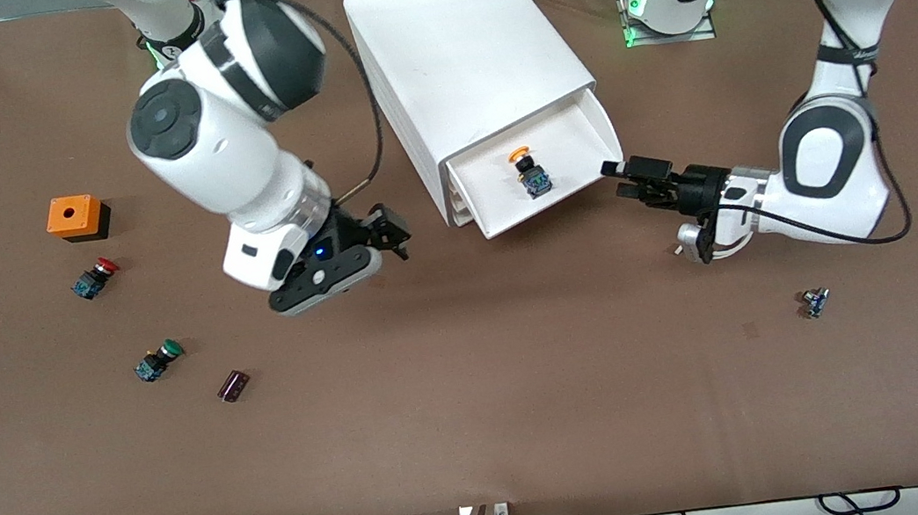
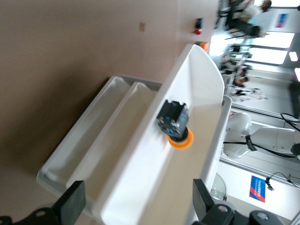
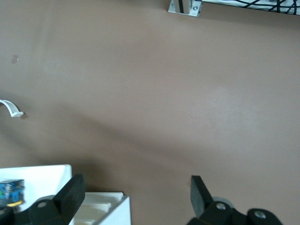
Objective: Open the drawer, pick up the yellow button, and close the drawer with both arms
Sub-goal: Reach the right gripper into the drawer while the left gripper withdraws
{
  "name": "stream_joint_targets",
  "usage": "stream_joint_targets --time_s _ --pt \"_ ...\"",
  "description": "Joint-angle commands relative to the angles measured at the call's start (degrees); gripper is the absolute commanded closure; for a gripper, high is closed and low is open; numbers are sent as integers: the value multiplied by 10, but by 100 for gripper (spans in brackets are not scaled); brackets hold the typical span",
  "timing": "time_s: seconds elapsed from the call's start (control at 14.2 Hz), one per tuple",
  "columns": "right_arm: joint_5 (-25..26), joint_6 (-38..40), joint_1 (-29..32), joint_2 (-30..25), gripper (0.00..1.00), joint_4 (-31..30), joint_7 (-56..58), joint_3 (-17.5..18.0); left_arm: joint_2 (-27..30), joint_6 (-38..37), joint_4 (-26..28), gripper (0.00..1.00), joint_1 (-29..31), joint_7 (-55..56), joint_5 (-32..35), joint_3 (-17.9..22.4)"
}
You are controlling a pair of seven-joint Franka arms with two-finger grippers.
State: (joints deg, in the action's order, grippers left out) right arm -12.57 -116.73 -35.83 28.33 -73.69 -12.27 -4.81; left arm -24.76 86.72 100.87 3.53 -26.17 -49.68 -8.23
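Lying tipped in the pulled-out drawer (image 1: pixel 582 179), the button (image 1: pixel 530 173) looks light, hard and slick; grip its squarish dark body. Left pincer (image 1: pixel 622 180) gapes empty at the drawer's corner; right pincer (image 1: pixel 392 233), open, hovers over bare bench (image 1: pixel 477 397).

My claw (image 3: pixel 136 197) hangs above bare brown table (image 3: pixel 154 93), its two black fingers (image 3: pixel 70 194) spread wide with nothing between them. Just past one finger I see a corner of the white drawer (image 3: pixel 47 176), with a bit of the button (image 3: pixel 11 191) in blue and orange lying in it. Beside that finger shows the rim of a lower drawer (image 3: pixel 108 204).
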Motion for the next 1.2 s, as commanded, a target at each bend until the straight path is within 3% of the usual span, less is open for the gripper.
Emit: stream_joint_targets --time_s 0.0,0.28,0.64,0.92,1.13 --pt "32 1 -40 42 0 65 -56 -8 12 -75 -115 0 0 160 106 -5" --pt "61 -9 -90 78 0 114 -100 -9 12 -139 -252 0 -10 251 293 -13" --pt "84 -68 -142 108 0 117 -144 -9 16 -147 -314 0 -29 248 470 -14" --pt "91 -75 -176 133 0 127 -173 -12 6 -137 -365 0 -28 246 481 -11" --pt "95 -72 -181 138 0 127 -177 -8 4 -139 -359 0 -32 256 487 -11"
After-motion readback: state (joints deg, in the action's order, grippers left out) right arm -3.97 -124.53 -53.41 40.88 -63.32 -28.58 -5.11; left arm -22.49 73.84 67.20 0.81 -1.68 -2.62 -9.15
